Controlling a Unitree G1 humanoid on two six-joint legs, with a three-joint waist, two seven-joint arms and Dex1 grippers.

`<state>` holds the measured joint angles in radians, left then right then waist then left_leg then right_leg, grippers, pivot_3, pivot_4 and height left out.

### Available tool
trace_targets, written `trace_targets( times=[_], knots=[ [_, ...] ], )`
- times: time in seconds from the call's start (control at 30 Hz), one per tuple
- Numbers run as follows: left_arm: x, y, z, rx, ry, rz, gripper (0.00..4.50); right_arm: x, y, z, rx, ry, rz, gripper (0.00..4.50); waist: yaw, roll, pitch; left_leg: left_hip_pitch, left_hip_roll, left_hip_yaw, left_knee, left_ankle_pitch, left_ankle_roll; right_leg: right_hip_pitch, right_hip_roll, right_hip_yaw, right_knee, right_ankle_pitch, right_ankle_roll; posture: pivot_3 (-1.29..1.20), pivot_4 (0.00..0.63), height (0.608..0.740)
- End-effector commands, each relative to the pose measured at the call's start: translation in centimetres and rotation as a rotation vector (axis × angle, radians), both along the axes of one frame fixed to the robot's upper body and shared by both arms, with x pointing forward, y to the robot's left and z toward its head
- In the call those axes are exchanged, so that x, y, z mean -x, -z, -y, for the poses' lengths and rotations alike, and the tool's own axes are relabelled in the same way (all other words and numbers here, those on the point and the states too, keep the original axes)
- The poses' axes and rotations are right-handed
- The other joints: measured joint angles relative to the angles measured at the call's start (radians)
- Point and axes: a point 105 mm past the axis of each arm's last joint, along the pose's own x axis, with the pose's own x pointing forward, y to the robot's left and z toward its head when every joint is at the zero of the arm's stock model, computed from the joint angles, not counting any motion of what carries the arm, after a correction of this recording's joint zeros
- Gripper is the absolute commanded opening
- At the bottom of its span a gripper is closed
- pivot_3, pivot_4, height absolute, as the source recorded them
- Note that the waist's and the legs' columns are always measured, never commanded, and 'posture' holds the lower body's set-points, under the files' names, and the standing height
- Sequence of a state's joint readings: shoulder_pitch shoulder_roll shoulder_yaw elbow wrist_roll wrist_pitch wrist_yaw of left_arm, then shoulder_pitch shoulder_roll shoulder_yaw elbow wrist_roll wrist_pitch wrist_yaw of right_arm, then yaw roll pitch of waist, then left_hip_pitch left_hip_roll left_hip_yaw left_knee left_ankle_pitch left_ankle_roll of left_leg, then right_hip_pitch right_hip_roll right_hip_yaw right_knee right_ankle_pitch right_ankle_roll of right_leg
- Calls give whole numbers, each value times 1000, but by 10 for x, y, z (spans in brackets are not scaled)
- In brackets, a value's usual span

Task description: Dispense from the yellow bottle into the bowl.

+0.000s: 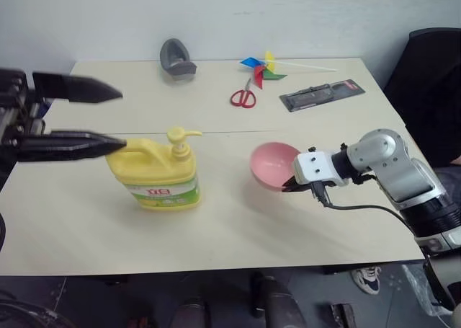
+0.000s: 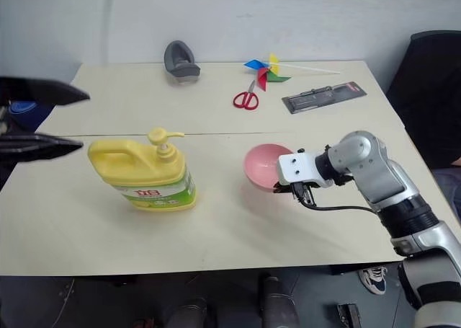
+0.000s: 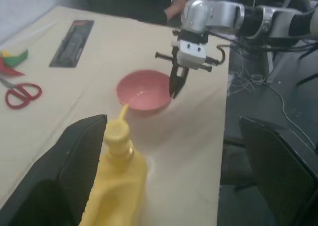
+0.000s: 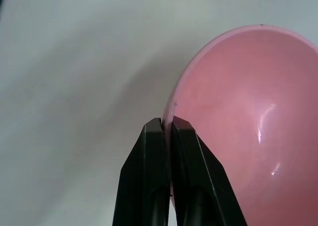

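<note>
One yellow bottle (image 1: 157, 175) stands upright on the table (image 1: 238, 227), and just right of it is one pink bowl (image 1: 271, 164), tipped up with its rim pinched between the clenched fingers of the right gripper (image 1: 294, 186). The left gripper (image 1: 108, 119) hangs spread wide above the jug's handle, holding nothing. Further back: one pair of scissors (image 1: 243, 96), one pinwheel (image 1: 262, 67), one grey holder (image 1: 176, 58) and one black package (image 1: 321, 94).
</note>
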<state>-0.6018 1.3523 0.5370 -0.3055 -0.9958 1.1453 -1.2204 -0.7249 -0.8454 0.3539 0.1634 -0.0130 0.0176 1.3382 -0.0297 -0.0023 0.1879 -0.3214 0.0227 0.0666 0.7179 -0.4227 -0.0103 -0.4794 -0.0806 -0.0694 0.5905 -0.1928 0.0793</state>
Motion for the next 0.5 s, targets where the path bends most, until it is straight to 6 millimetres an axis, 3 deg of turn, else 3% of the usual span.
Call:
trace_targets(
  times=[0.03,0.33,0.43,0.5],
  knots=[
    [20,0,3,-63,39,23,4487,-14,3,24,37,79,106,0,-1,0,0,1,0,1,0,0,0,0,0,1,0,0,0,0,150,740],
    [23,19,4,-110,40,16,4487,-15,28,45,33,156,71,0,-4,0,0,2,0,2,-1,1,-1,0,1,3,1,0,-1,0,150,740],
    [23,20,3,-102,42,14,4500,-13,24,48,-6,177,31,738,-3,0,0,3,0,3,-1,1,-1,0,1,4,1,0,-1,0,150,740],
    [21,22,1,-98,31,14,4500,-12,9,52,-58,208,15,1396,-1,0,0,2,0,3,-1,1,-1,0,1,4,1,0,-1,0,150,740]
  ],
)
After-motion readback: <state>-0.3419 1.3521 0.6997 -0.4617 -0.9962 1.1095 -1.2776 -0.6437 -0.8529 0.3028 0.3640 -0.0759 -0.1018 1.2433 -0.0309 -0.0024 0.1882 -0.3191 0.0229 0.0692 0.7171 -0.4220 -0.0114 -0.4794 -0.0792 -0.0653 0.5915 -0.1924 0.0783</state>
